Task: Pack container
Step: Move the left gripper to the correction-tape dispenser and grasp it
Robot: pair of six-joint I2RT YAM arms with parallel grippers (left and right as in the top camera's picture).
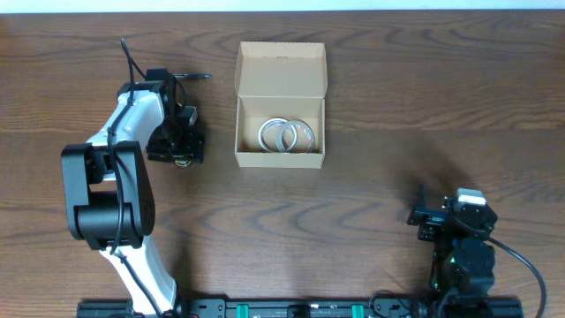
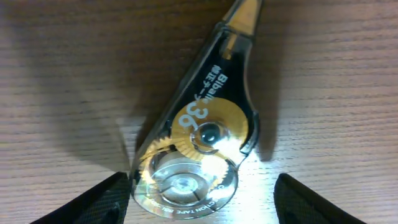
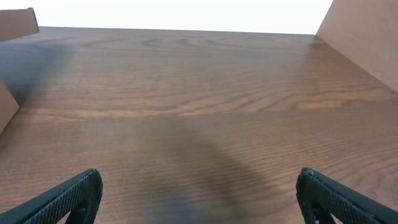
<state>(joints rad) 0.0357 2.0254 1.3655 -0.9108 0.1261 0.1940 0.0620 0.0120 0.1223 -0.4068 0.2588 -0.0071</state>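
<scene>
we count one open tan cardboard box at the far centre of the brown wooden table, two clear tape rolls inside it, and one black-gold correction-tape dispenser, tip cut off, between spread fingers of the left gripper; the right gripper fingers are apart too.

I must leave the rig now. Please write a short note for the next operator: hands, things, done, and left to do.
Left hand: open, low over the correction tape dispenser, one finger on each side, not clamped yet.
Right hand: open, empty, over bare table, apart from the box.
Box: open, lid back, two tape rolls inside.
Done: rolls packed.
Left: probably grasp the dispenser, put it into the box, close the lid.
</scene>
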